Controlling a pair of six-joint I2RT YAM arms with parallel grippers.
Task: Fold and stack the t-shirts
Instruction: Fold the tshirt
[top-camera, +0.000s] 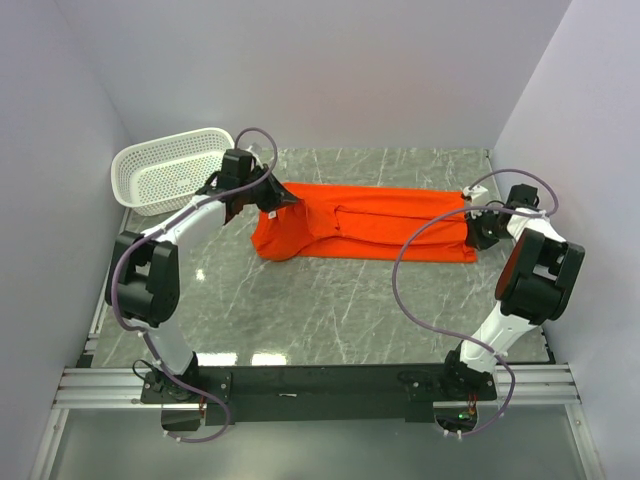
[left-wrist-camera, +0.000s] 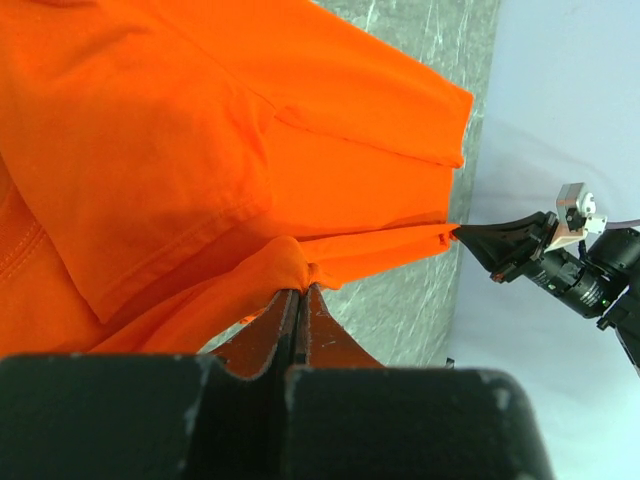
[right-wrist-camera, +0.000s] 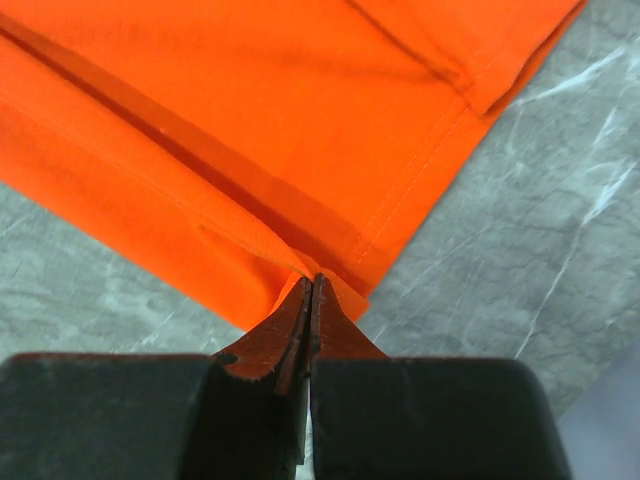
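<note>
The orange-red t-shirt (top-camera: 370, 222) lies stretched left to right across the far middle of the marble table, folded lengthwise into a long band. My left gripper (top-camera: 272, 200) is shut on its upper left corner, where the cloth bunches and hangs down; the left wrist view shows the cloth (left-wrist-camera: 180, 160) pinched at the gripper (left-wrist-camera: 300, 290). My right gripper (top-camera: 470, 212) is shut on the shirt's right edge; in the right wrist view the hem corner (right-wrist-camera: 330, 180) is clamped at the gripper (right-wrist-camera: 313, 282). A small white label shows just below my left gripper.
A white perforated basket (top-camera: 165, 170) stands at the far left, just behind my left arm. Walls close in on the left, back and right. The marble tabletop (top-camera: 330, 310) stretches in front of the shirt toward the arm bases.
</note>
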